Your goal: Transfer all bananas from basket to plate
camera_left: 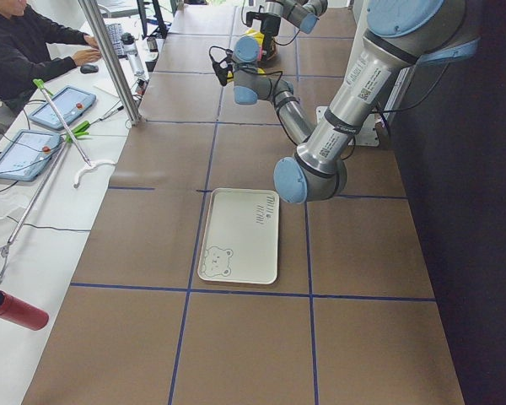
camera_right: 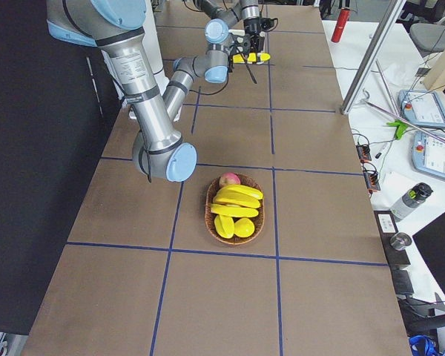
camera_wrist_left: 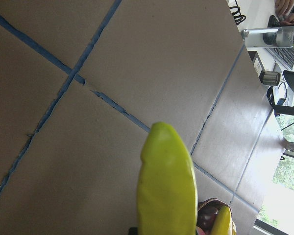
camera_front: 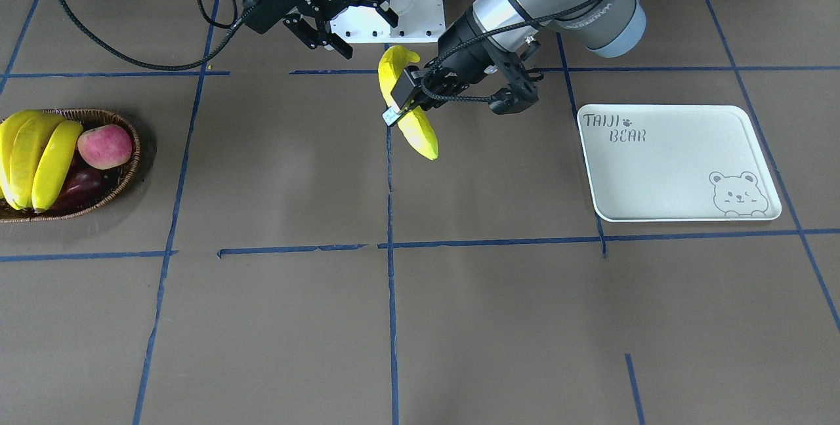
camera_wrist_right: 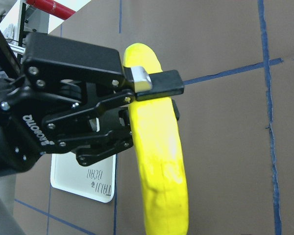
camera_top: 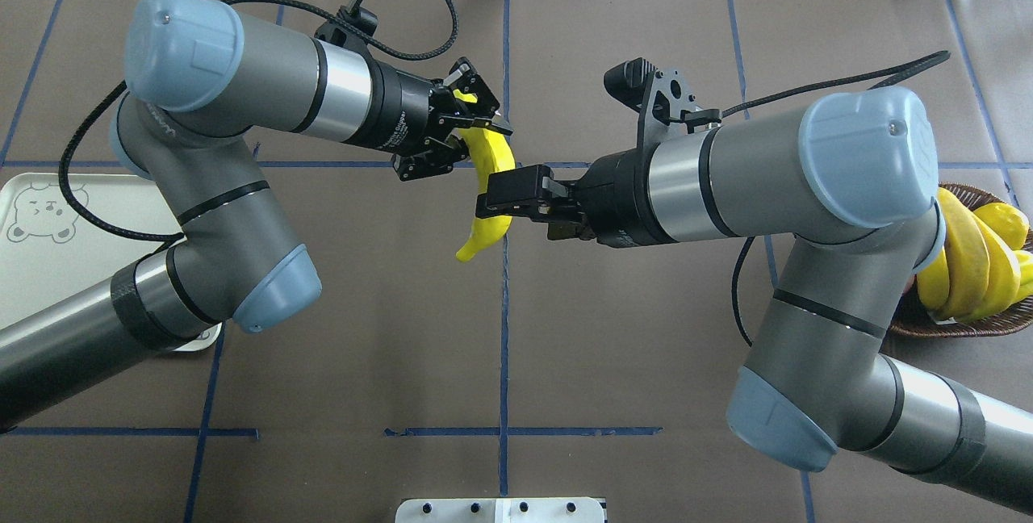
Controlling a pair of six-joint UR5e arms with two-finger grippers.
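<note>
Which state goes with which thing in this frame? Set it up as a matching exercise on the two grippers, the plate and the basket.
Things:
1. left gripper
2. right gripper
3. plate
4. basket

States:
A. holds bananas and an apple
B. open, gripping nothing
C. no fruit on it
D. shut on a banana

Pairs: 1-D, 2-B, 3-C, 4-A

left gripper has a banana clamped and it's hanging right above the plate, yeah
Not above the plate. The left gripper does have the banana clamped, but it hangs over the table near the middle, well short of the plate. The front-facing view shows this.
</note>
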